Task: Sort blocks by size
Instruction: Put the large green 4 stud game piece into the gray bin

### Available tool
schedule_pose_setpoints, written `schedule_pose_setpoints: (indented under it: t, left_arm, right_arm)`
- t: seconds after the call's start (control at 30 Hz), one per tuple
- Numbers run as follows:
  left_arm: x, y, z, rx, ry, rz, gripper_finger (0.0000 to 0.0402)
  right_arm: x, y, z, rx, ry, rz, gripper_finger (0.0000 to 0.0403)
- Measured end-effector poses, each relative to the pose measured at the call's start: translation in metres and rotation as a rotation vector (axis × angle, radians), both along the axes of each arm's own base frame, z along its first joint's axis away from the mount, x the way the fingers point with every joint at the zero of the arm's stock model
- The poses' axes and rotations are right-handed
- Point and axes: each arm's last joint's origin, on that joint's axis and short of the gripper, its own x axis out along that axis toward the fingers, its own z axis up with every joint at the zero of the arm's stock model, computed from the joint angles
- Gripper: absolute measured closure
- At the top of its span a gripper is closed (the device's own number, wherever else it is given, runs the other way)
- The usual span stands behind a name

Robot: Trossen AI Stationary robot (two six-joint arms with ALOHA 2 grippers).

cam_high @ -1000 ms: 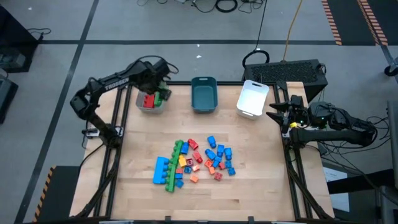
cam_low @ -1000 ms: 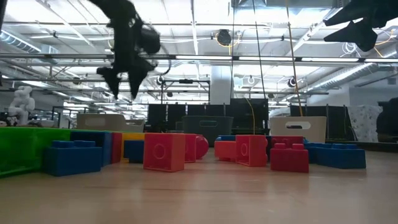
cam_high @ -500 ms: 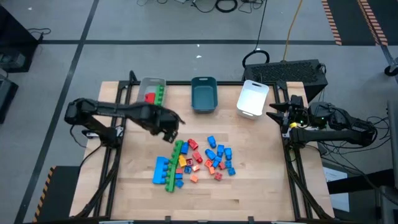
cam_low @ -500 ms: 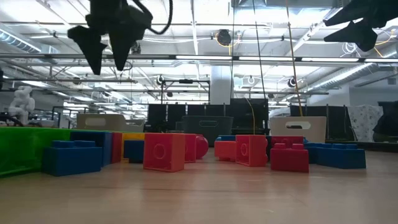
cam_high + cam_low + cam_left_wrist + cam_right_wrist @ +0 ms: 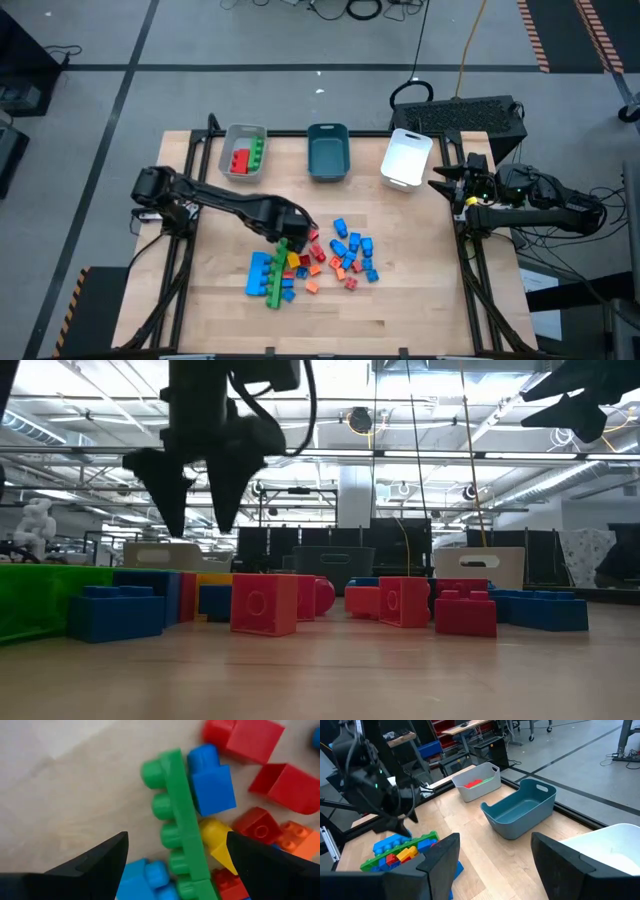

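Many blocks (image 5: 318,258) heaped mid-tabletop (image 5: 420,300), directly beneath left hand (image 5: 290,233); hand released, fingers spread above end of long green bar (image 5: 181,825), not touching. Blue brick (image 5: 212,782), yellow piece (image 5: 220,842), red bricks (image 5: 260,742) just beside bar. Grey tray (image 5: 243,152) beyond hand holds red and green blocks. Teal tray (image 5: 328,152), white tray (image 5: 407,158) farther along. Right hand (image 5: 440,182) released, waits near white tray.

We see the blocks (image 5: 312,258) heaped mid-table, a long green bar (image 5: 279,268) lying flat at the heap's left edge beside blue ones.
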Motion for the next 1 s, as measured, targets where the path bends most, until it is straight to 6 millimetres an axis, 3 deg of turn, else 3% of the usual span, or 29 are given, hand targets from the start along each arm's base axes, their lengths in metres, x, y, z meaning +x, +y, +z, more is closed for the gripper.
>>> schedule_pose_setpoints:
  t: [0.53,0.77,0.9,1.0]
  left_arm:
    - [0.022,-0.008,-0.058,0.009,0.090,-0.002,0.0071]
    - [0.021,-0.003,-0.076,-0.045,0.095,-0.035,0.0158]
    - [0.022,0.006,-0.066,-0.060,0.072,-0.046,0.0230]
    - [0.018,0.017,-0.056,-0.040,0.073,-0.032,0.0233]
  right_arm:
    - [-0.002,0.000,-0.005,0.000,0.055,0.001,0.0165]
    - [-0.002,0.000,-0.005,0.000,0.054,0.001,0.0165]
    - [-0.002,0.000,-0.005,-0.007,0.056,0.003,0.0165]
    - [-0.001,0.000,-0.005,-0.007,0.056,0.003,0.0165]
